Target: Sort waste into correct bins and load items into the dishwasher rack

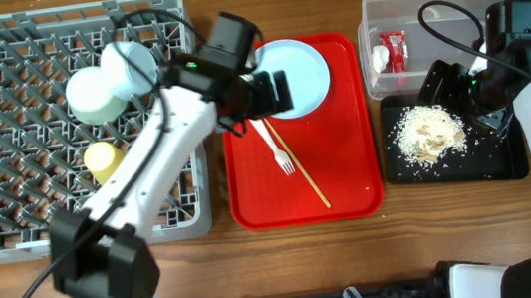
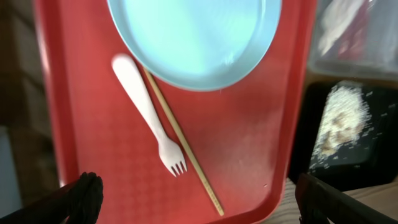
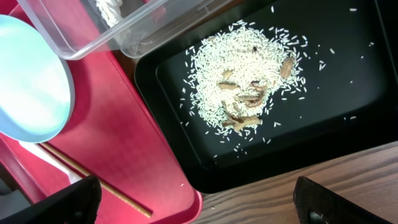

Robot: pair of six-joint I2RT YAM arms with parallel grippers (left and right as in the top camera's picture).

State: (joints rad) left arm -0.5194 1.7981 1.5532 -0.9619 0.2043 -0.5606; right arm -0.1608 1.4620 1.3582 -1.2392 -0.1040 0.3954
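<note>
Both the left gripper (image 1: 273, 91) and the right gripper (image 1: 447, 86) are hanging spread wide, gripping nothing: the left is hovering over the pale blue plate (image 1: 295, 73) on the red tray (image 1: 347, 160), the right over food scraps (image 1: 428, 134) on the black tray (image 1: 502, 157).

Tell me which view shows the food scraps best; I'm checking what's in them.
Right wrist: the food scraps lie large and sharp on the black tray, white grains with brown bits. Overhead shows them small; left wrist, blurred at its right edge.
</note>
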